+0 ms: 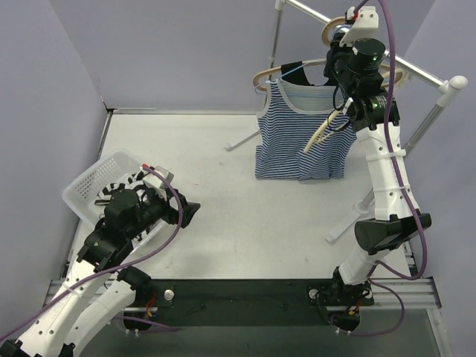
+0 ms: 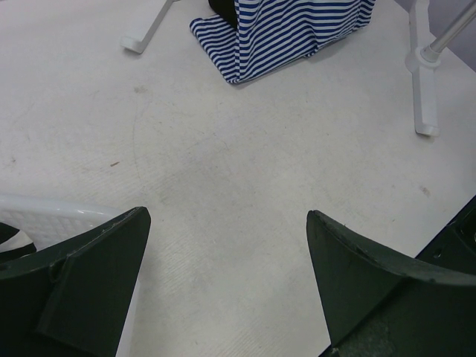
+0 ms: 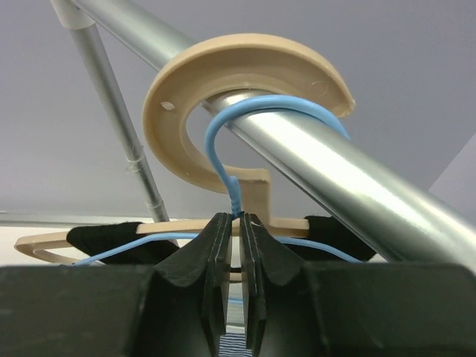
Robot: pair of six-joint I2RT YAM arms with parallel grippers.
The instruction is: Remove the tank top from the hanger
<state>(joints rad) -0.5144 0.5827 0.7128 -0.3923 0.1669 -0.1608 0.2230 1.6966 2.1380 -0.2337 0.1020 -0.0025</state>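
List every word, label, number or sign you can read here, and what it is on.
None readable: no lettering shows on the striped tank top, the blue wire hanger, the tan hanger, the rail or the white basket.

Blue hanger (image 3: 234, 192) neck vanishes between the right gripper's (image 3: 239, 220) fingers. The left wrist view cuts the tank top (image 2: 290, 30) off at twelve o'clock.

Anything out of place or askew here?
Yes. A beige hanger arm dangles diagonally across the front of the striped tank top, well below the rail, instead of hanging level. The tank top's hem also appears to rest on the table.
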